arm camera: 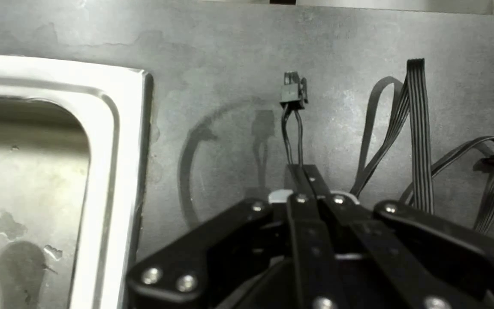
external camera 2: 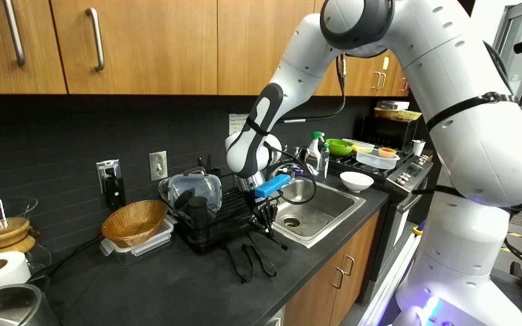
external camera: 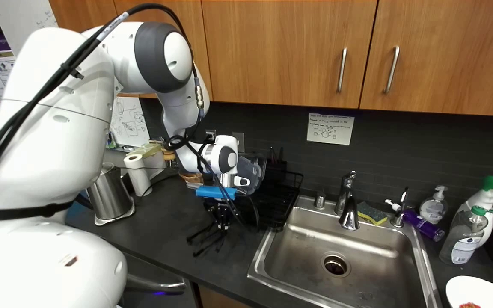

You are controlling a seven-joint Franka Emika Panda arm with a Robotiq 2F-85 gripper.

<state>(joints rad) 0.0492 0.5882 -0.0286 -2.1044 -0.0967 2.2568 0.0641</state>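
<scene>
I see the gripper (arm camera: 302, 169) clamped on a plug-ended cable (arm camera: 293, 93) above the counter (arm camera: 221, 56), beside the sink (arm camera: 131, 98), where slow, steady moves seem wisest to avoid snagging the looped ribbon cable (arm camera: 421, 128).

In both exterior views the kettle (external camera: 109, 194) stands left on the counter (external camera: 163, 231), the sink (external camera: 304, 254) right, the dish rack (external camera: 278, 199) far and between them. The bowl (external camera: 467, 286) sits right of the sink; on the sink's left, the gripper (arm camera: 301, 168) holds the cable (arm camera: 293, 93) over the counter.
</scene>
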